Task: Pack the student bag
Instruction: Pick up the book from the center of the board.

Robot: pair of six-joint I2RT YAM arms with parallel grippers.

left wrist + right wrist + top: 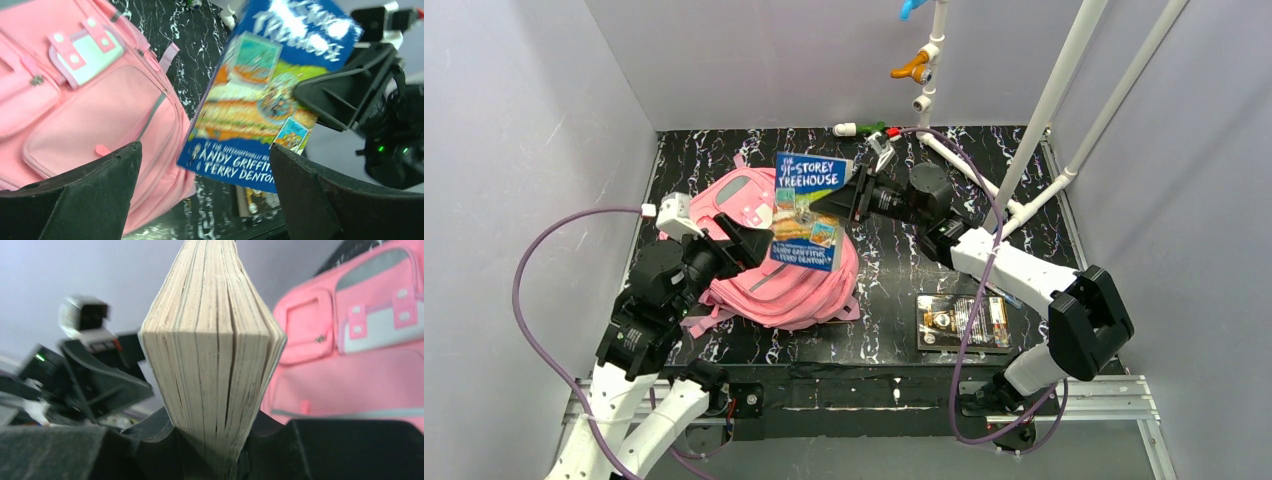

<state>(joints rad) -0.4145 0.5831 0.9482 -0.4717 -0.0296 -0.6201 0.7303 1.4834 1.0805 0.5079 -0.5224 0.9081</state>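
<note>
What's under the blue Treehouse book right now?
The pink student bag lies below the book, which the right gripper holds above it. The part of the bag directly beneath the cover is hidden.

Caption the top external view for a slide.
A paperback book held by the right gripper over the student bag, open left gripper facing it.

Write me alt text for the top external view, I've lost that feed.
The right gripper holds a blue Treehouse paperback by one edge above the pink student bag, which lies on the black marbled table. The left gripper stands open at the book's other side. A flat dark book lies on the table by the right arm.
</note>
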